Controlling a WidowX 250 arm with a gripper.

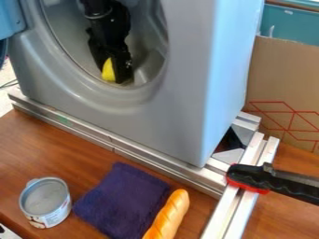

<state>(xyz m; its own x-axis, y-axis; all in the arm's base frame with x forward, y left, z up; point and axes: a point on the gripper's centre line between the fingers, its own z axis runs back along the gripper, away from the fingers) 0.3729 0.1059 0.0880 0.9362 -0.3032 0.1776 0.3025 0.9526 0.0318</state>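
Note:
The black gripper hangs inside the round opening of a grey toy washing machine, in the upper left of the camera view. A yellow object shows at the gripper's lower end, between the dark finger parts and low in the drum. Its lower part lies close to the drum's bottom edge. The gripper covers much of it, and whether the fingers press on it is unclear.
On the brown table before the machine lie a metal can, a folded purple cloth and a bread loaf. Metal rails run along the machine's base. A black-and-red clamp handle crosses the rails at right, near a cardboard box.

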